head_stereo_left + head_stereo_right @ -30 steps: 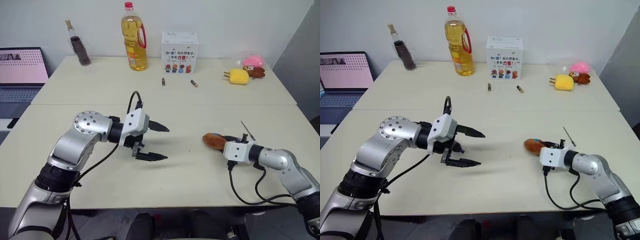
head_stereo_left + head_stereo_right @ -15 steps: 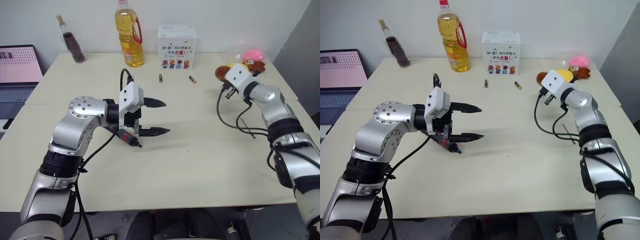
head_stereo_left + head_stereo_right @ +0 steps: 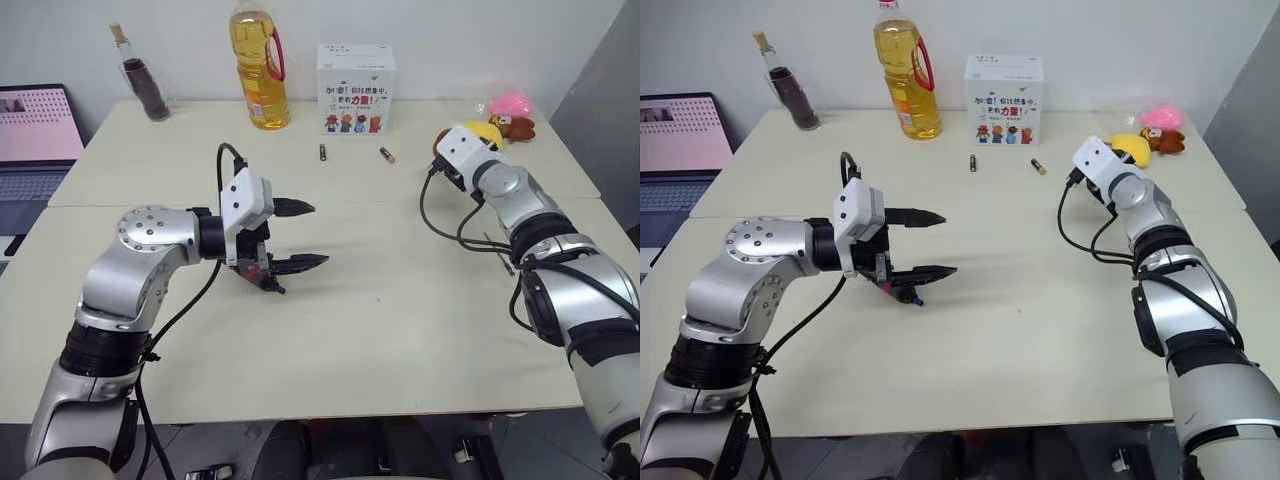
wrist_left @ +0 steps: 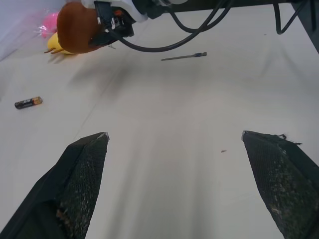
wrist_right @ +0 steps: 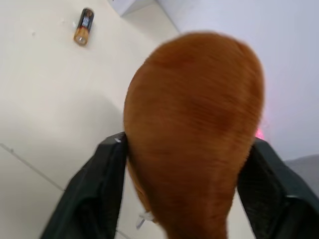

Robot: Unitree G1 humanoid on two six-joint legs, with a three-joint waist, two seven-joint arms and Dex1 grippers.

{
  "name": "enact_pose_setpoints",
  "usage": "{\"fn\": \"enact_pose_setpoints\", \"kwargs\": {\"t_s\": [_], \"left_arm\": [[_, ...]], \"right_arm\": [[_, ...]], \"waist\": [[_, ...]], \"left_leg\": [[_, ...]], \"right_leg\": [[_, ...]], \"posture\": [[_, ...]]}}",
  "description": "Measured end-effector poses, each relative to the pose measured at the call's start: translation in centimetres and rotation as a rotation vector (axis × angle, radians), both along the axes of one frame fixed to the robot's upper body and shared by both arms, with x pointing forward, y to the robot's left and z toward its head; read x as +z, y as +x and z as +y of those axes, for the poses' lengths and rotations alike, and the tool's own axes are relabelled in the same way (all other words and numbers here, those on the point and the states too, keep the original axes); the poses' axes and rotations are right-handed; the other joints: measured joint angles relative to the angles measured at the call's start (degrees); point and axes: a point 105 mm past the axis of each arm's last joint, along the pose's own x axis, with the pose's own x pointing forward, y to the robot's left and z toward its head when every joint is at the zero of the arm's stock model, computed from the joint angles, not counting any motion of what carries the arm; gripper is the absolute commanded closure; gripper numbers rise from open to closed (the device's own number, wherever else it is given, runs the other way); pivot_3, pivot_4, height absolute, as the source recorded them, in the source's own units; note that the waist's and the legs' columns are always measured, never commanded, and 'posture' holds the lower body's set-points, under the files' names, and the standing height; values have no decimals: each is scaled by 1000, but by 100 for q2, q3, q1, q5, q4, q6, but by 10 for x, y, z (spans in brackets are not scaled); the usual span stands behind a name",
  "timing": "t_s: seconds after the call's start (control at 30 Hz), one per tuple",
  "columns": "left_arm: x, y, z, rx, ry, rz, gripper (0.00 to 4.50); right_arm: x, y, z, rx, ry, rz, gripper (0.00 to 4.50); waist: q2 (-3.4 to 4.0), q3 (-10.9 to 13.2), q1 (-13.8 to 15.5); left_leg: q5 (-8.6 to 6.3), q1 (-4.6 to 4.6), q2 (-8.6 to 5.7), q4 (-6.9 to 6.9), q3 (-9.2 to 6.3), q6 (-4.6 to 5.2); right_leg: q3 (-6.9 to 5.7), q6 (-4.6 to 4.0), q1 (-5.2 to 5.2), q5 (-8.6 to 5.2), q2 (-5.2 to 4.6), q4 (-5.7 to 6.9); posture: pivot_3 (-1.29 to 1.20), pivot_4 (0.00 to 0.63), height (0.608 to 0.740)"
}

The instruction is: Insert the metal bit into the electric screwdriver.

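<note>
- Clearing looks like the step in hand. The right gripper (image 5: 184, 144) is raised over the far right of the table (image 3: 400, 330), its fingers (image 5: 89, 194) pressed against both sides of a brown soft toy (image 5: 194, 124).
- To do it well, I would lower the toy beside the yellow toy (image 3: 487, 130) and pink toy (image 3: 510, 102) before letting go, so it neither rolls nor drops off the far right edge.
- The metal bit (image 4: 183, 57) lies flat on the right side of the table, nearer than that hand and just beside the right arm's hanging black cable (image 3: 462, 238). A careless swing could drag the cable across the bit and flick it toward the right edge.
- The electric screwdriver (image 3: 264, 281) lies on the table at centre left, directly under the left gripper (image 3: 318, 234), whose fingers stand wide apart and hold nothing.
- A thin rod flat on a table is hard to pinch, so approach it steeply, with the fingers across its length.
- Room is good. Bare tabletop stretches between the screwdriver and the bit, a fair place to bring the two together.
- Two batteries (image 3: 386, 155), a white box (image 3: 357, 75) and an oil bottle (image 3: 258, 60) sit along the far side, well apart from both tools.
</note>
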Motion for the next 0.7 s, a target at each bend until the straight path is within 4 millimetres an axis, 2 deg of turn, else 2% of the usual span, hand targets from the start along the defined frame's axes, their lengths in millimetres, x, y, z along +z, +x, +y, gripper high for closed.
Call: {"fn": "enact_pose_setpoints", "kwargs": {"t_s": [0.07, 0.1, 0.3, 0.43, 0.57, 0.67, 0.7], "left_arm": [[0, 0, 0, 2, 0, 0, 0], [0, 0, 0, 2, 0, 0, 0], [3, 6, -2, -3, -17, 0, 0], [3, 8, -7, -29, -15, 0, 0], [2, 9, -4, -24, -2, 6, 0], [0, 11, 4, 3, 33, 2, 0], [-2, 12, 10, 16, 51, 6, 0]], "right_arm": [[0, 0, -1, -1, 4, -1, 74], [1, 0, -2, -4, 9, -2, 34], [4, -1, -10, -15, 37, -4, 34], [9, -3, -12, 9, 123, -13, 34], [13, -9, 3, 183, 265, 8, 34], [-2, -21, 15, 337, 335, 69, 34], [-14, -33, 21, 425, 374, 111, 34]], "waist": [[0, 0, 1], [0, 0, 1], [0, 0, 3], [0, 0, -1], [0, 0, -23], [0, 0, -17], [1, -1, -6]], "left_leg": [[0, -2, 1, 0, 1, 0], [0, -2, 1, 0, 3, 0], [0, -1, 0, 1, 7, 0], [0, -1, -1, 0, 12, 0], [0, 0, 1, -1, 12, 0], [0, 0, 6, 0, 4, 0], [0, -1, 14, 2, 1, 0]], "right_leg": [[0, 0, 0, 0, 0, -3], [-1, 0, 0, 0, -1, -4], [-2, 0, 0, 0, -1, -3], [0, 1, -1, 1, -1, -5], [-1, 1, 0, 1, 3, -6], [-2, 2, 2, 1, 4, -5], [-2, 2, 3, 1, 3, -4]], "posture": [[0, 150, 740], [0, 150, 740], [0, 150, 740], [0, 150, 740], [0, 150, 740], [0, 150, 740], [0, 150, 740]]}}
